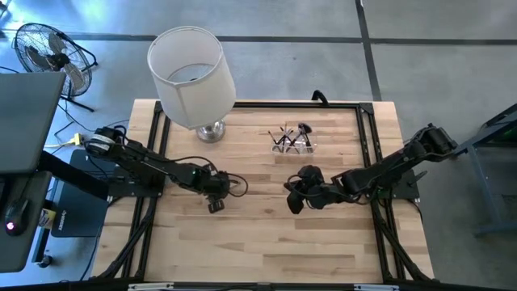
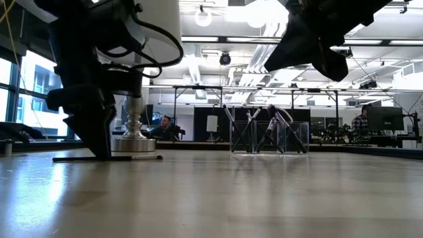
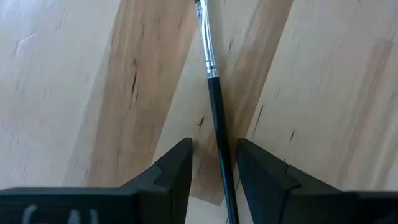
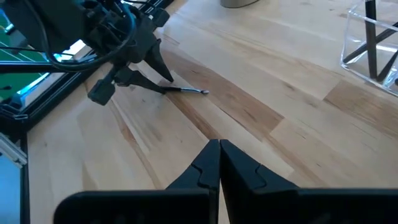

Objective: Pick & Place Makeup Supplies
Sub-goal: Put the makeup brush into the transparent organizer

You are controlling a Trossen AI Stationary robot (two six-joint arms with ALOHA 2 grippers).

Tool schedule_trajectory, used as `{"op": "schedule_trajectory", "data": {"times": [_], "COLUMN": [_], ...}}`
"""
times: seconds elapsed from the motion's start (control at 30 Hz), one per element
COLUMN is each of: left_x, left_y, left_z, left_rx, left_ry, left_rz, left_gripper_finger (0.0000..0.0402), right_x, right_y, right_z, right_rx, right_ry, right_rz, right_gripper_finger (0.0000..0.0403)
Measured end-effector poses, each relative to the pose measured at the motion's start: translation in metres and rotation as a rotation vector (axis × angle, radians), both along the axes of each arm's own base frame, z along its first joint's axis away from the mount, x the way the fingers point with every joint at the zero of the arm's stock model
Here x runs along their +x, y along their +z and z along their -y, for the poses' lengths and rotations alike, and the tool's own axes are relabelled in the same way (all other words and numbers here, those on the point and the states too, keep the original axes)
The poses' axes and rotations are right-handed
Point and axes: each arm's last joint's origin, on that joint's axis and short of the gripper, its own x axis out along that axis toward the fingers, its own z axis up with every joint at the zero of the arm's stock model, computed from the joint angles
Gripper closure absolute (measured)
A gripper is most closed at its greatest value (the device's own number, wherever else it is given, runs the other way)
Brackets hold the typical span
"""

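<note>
— Looking from above, where's your left pincer (image 1: 215, 202)?
— Down on the tabletop (image 1: 258, 242). At my wrist, fingers (image 3: 177, 168) apart astride the lying makeup brush (image 3: 214, 106); picking up. Next: close squarely.
— Right pincer (image 4: 219, 155)?
— Together, empty, waiting.

A thin black-handled makeup brush with a silver ferrule (image 3: 216, 93) lies flat on the light wooden plank table (image 1: 266, 242), left of centre, between the left gripper's (image 3: 214, 163) fingers. Behind it stands a white-shaded lamp on a metal base (image 1: 192, 69). Right of the lamp, a clear plastic box (image 1: 293, 142) holds more brushes.
</note>
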Motion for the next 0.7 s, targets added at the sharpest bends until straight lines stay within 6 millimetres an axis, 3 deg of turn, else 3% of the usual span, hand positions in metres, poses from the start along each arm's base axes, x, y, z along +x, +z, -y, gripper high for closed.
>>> {"op": "schedule_trajectory", "data": {"times": [0.1,0.27,0.5,0.7], "left_x": [0.0,0.001,0.005,0.019], "left_y": [-0.002,-0.002,0.0,0.005], "left_z": [0.001,0.001,0.002,0.007], "left_rx": [-0.008,-0.034,-0.094,-0.19], "left_ry": [-0.003,0.011,0.134,0.182], "left_rz": [-0.006,0.001,0.033,0.182], "left_gripper_finger": [0.0305,0.0388,0.0395,0.0398], "right_x": [0.0,0.0,-0.002,-0.01], "right_y": [0.0,0.0,-0.002,-0.012], "right_z": [0.0,0.0,0.001,0.001], "right_rx": [0.002,-0.013,-0.044,-0.014], "right_ry": [-0.001,0.012,0.029,0.092], "right_rz": [0.003,-0.004,-0.045,-0.183], "right_gripper_finger": [0.0399,0.0401,0.0397,0.0401]}}
